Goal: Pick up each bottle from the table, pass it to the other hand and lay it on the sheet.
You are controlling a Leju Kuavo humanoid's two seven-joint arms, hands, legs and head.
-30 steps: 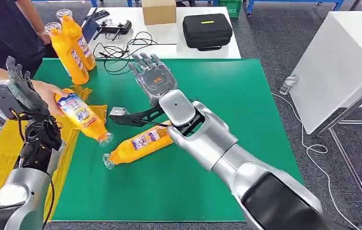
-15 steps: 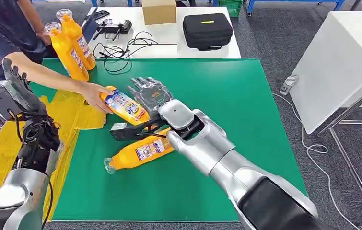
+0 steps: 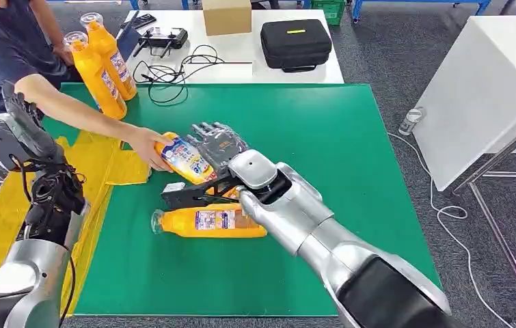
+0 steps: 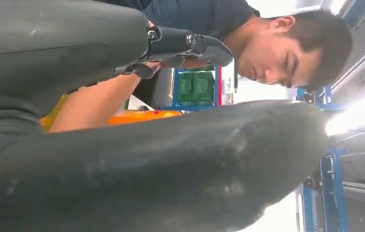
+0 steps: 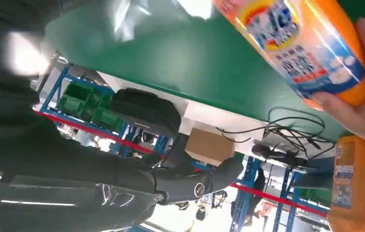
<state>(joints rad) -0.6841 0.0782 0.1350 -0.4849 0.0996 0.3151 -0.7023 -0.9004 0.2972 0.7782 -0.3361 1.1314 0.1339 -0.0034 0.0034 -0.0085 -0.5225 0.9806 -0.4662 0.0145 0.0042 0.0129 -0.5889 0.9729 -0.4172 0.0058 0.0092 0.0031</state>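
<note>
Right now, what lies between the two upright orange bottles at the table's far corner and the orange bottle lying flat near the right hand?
In the head view, a person's forearm and a third orange bottle held by that person's hand cross the green table between the upright bottles and the flat bottle.

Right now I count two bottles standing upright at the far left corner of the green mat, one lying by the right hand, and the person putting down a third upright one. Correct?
Not quite. The bottle in the person's hand is tilted on its side, not upright, as the head view shows. The two standing bottles and the lying bottle beside the right hand are as you say.
</note>
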